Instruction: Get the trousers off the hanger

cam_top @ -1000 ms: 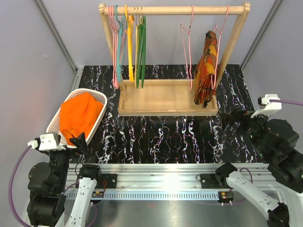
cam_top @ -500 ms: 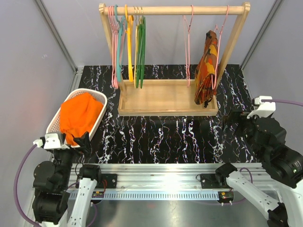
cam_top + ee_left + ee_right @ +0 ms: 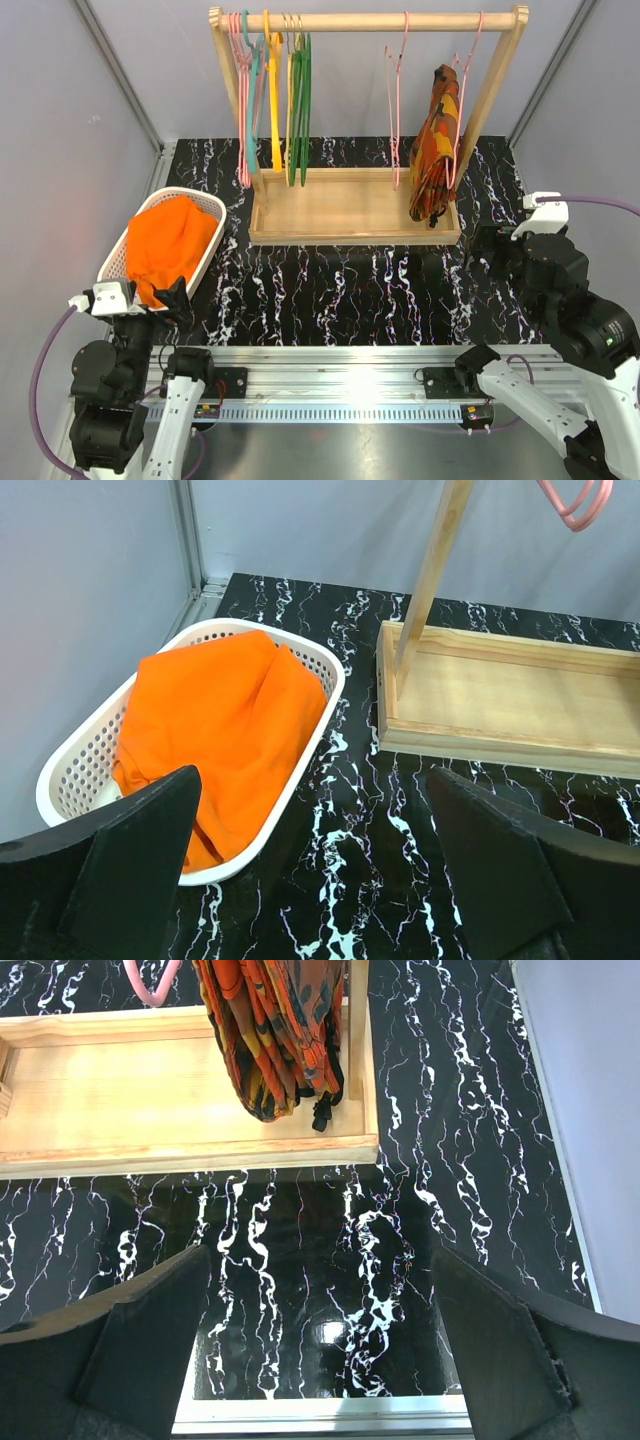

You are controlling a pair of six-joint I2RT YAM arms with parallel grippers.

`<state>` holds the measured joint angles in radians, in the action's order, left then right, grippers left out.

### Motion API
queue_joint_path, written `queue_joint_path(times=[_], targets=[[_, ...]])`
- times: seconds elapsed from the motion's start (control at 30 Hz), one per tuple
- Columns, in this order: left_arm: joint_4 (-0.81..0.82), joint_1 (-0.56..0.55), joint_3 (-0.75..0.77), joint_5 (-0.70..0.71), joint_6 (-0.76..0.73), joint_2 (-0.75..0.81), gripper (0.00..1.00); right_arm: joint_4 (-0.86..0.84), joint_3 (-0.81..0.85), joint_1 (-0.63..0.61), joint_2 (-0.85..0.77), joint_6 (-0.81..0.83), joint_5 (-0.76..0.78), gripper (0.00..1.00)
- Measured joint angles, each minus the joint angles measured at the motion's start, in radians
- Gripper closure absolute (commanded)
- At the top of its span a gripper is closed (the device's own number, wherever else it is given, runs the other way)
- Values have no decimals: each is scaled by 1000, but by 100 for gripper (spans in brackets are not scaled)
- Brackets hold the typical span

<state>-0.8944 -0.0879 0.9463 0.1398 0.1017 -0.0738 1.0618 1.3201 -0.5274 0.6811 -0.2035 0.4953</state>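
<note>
The bright orange trousers (image 3: 170, 245) lie bunched in the white basket (image 3: 212, 203) at the left, off any hanger; they also show in the left wrist view (image 3: 215, 715). An empty pink wire hanger (image 3: 397, 100) hangs on the wooden rail, right of the middle; its lower loop shows in the right wrist view (image 3: 150, 985). My left gripper (image 3: 170, 297) is open and empty just in front of the basket, with black table between its jaws (image 3: 315, 880). My right gripper (image 3: 490, 250) is open and empty over the table at the right (image 3: 320, 1350).
A wooden rack with a tray base (image 3: 350, 215) stands at the back. It carries pink, teal, yellow and green hangers (image 3: 270, 100) at the left. A patterned orange-brown garment (image 3: 435, 150) hangs on another pink hanger at the right. The metal rail (image 3: 350, 385) runs along the near edge.
My right arm has come down a little and its gripper has turned slightly. My left arm settled slightly. Both grippers stay open, and the trousers have not moved.
</note>
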Motion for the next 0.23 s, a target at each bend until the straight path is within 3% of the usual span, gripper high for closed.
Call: queue_joint_path(times=[0.23], targets=[[12,0,0,8,-5,0,1,0,0,0,1,9,-1,1]])
